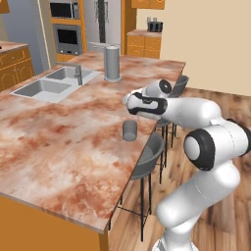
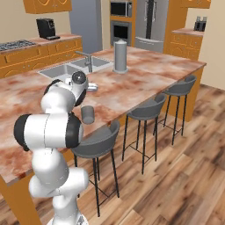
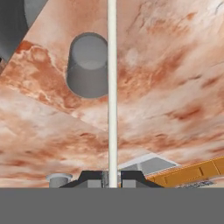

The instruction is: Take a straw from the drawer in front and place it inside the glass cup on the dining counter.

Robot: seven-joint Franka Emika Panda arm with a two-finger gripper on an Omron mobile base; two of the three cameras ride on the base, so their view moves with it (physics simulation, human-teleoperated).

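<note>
A: In the hand view the gripper [image 3: 112, 178], bottom centre, is clamped on the straw [image 3: 112, 87], which runs straight up to the top edge.

B: And the glass cup [image 3: 89, 65]?

A: Upper left there, just beside the straw, standing on the dining counter [image 3: 175, 78].

B: The left base view puts the cup [image 1: 130, 130] at centre frame near the counter's [image 1: 59, 142] edge; the straw is too thin to make out.

A: The right base view adds the tall grey cylinder [image 2: 120, 56] and sink [image 2: 66, 70], upper centre-left.

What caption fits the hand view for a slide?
Claw shut on the straw, above the dining counter beside the glass cup.
</note>
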